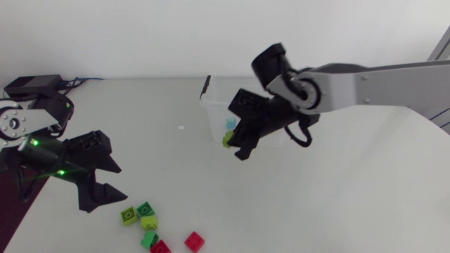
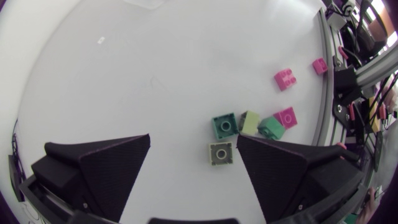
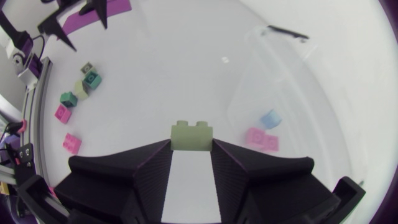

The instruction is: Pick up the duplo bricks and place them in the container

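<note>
Right matte black gripper (image 3: 191, 147), clamped on pale green duplo brick (image 3: 191, 135), should centre over transparent plastic container (image 1: 216, 105) before releasing

The container (image 1: 209, 98) is a clear, open-topped box standing upright toward the far side of the table, with a light blue brick (image 3: 270, 118) and a pink brick (image 3: 261, 138) lying close together on its floor. A pale green brick (image 3: 191, 136), studs up, is pinched from both sides between the fingers of the right gripper (image 3: 191, 147), just beside the container. Well apart from it, the rest lie clustered on the table: an olive brick (image 2: 221, 153) and a teal brick (image 2: 224, 126), both hollow underside up, a yellow-green brick (image 2: 249, 122) touching a green brick (image 2: 271, 128), and three loose pink bricks (image 2: 285, 79), one against the green brick.
</note>
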### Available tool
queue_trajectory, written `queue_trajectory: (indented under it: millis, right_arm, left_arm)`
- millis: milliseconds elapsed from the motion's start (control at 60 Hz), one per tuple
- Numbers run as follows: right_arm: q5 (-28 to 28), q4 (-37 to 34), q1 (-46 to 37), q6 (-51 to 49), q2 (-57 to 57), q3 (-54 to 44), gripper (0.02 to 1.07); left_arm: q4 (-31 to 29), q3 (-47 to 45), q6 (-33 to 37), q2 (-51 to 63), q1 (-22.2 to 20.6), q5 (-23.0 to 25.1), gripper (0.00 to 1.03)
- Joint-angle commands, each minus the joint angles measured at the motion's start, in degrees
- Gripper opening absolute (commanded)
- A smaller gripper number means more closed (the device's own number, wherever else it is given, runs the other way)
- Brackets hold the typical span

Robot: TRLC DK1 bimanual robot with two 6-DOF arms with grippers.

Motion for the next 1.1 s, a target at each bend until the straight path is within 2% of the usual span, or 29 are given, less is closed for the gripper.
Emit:
queue_trajectory:
  millis: [0, 233, 500, 833, 1000, 1067, 1083]
  right_arm:
    - [0.2, -1.3, -1.7, 1.9, -4.5, -1.9, 0.21]
    - [2.0, -2.5, -4.1, 4.5, -12.4, -2.5, 0.21]
    - [2.4, -1.9, -7.7, 7.5, -15.5, 0.0, 0.21]
    - [2.2, -0.9, -12.1, 9.6, -15.3, 3.5, 0.21]
    - [2.5, 4.4, -15.3, 13.1, -11.0, 5.6, 0.21]
    - [2.5, 5.7, -16.0, 13.7, -8.9, 6.6, 0.21]
    - [2.5, 5.7, -16.4, 13.8, -8.0, 7.2, 0.21]
  left_arm:
    - [-0.7, -3.6, 2.1, -1.5, -1.0, -1.8, 0.97]
    - [1.7, -9.7, -0.5, -4.5, -3.7, -6.5, 0.97]
    - [9.3, -13.9, -6.9, -0.2, -6.6, -10.5, 0.96]
    - [12.9, -14.0, -8.6, 6.0, -7.1, -10.4, 0.95]
    - [14.8, -14.0, -10.1, 9.3, -8.3, -10.4, 0.85]
    - [15.2, -13.9, -10.3, 10.1, -8.6, -10.3, 0.74]
    - [15.4, -13.9, -10.5, 10.6, -8.5, -10.3, 0.66]
